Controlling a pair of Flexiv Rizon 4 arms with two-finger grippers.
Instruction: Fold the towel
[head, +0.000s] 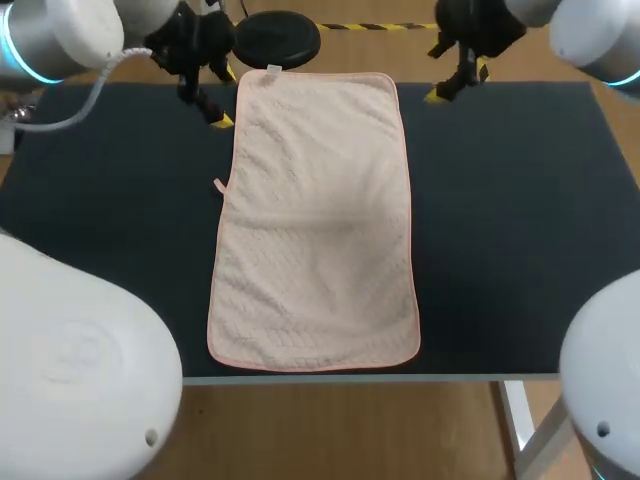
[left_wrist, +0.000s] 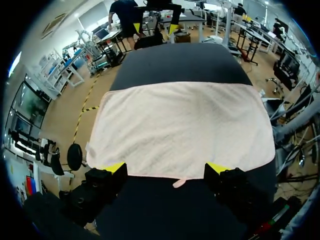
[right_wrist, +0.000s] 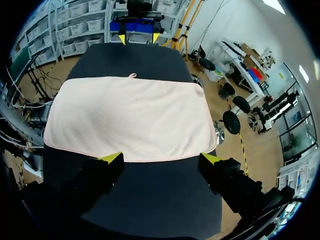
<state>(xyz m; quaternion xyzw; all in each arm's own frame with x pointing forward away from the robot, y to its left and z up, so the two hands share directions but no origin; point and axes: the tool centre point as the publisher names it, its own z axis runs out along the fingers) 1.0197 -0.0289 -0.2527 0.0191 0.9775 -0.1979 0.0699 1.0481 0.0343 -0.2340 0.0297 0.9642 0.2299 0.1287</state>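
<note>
A desk (head: 110, 210) with a dark, matte top is stretching across the head view, its long sides running from left to right. A thin pale edge (head: 300, 378) is showing along its near side, and a white leg (head: 518, 415) is slanting down beneath its near right corner. In both wrist views the same dark surface is spreading out below and ahead.

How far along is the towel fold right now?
Done: nothing is folded yet. The towel lies spread flat on the table.
In hand: nothing is gripped. The left gripper and right gripper are both open, one at each long edge of the towel near its far end.
Left: the whole fold, which probably means grasping the towel, carrying it over and laying it down.
</note>
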